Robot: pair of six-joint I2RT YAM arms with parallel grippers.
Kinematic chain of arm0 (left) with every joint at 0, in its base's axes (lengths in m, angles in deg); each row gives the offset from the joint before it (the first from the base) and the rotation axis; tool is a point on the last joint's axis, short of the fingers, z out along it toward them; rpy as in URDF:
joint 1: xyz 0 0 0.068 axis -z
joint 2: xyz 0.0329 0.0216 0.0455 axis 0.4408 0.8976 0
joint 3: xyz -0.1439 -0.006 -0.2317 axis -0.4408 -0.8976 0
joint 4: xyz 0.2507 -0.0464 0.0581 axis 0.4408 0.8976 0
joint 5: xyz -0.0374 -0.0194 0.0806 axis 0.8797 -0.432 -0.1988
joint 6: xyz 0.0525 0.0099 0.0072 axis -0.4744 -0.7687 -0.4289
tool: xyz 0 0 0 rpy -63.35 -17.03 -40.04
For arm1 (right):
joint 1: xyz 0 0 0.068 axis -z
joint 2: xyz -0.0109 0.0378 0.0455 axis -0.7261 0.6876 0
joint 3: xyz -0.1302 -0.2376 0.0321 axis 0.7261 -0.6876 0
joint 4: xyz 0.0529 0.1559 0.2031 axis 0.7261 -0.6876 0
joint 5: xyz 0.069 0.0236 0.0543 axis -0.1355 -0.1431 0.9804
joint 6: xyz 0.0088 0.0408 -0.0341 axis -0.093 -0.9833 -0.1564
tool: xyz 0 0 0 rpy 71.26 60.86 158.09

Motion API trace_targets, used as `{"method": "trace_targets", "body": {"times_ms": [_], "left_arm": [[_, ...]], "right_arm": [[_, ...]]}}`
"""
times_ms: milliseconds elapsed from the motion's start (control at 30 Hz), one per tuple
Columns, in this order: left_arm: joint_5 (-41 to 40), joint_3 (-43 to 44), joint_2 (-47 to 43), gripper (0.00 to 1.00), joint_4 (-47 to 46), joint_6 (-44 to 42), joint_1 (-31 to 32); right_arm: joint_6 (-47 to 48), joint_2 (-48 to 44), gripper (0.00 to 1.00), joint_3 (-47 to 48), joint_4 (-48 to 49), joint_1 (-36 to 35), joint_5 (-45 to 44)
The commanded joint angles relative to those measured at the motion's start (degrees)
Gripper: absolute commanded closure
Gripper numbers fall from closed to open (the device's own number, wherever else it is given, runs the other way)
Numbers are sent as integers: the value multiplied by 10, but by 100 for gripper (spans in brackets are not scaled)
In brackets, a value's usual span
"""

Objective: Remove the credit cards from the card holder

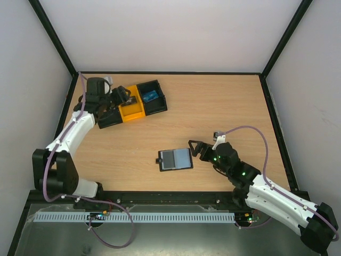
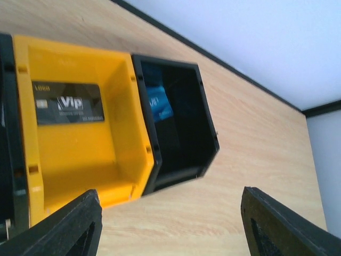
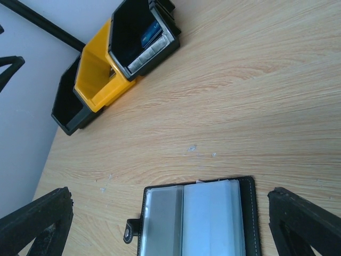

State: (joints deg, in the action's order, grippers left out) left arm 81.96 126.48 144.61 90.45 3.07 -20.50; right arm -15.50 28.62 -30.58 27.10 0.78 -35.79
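The card holder (image 1: 176,159) lies open on the table, its black tab pointing left. In the right wrist view the card holder (image 3: 197,218) shows grey-blue pocket panels; I cannot tell whether cards sit inside. My right gripper (image 1: 197,150) is open just right of it, its fingers (image 3: 37,224) wide on either side. A black credit card (image 2: 68,102) marked VIP lies in the tray's yellow compartment (image 2: 80,154). A blue credit card (image 2: 159,102) leans in the black compartment beside it. My left gripper (image 2: 170,226) hangs open and empty above the tray (image 1: 133,104).
The black-and-yellow three-compartment tray (image 3: 114,64) stands at the back left, close to the enclosure's black frame. White walls close the table on three sides. Bare wood lies between the tray and the card holder.
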Motion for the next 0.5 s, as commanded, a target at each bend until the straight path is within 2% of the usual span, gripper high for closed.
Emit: {"method": "trace_targets", "body": {"times_ms": [0,100,200,367,467], "left_arm": [[14,-49,-57,26,10,-17,20],[19,-89,-103,23,14,-20,42],[24,-128,-141,13,17,-22,66],[21,-192,-200,10,15,-14,123],[33,-249,-236,14,-30,21,162]], "right_arm": [[30,1,2,25,-25,0,-11],[34,0,0,24,-35,-1,-11],[33,1,3,21,-40,-1,-7],[29,19,6,12,-40,0,-2],[27,41,11,11,-38,0,5]]}}
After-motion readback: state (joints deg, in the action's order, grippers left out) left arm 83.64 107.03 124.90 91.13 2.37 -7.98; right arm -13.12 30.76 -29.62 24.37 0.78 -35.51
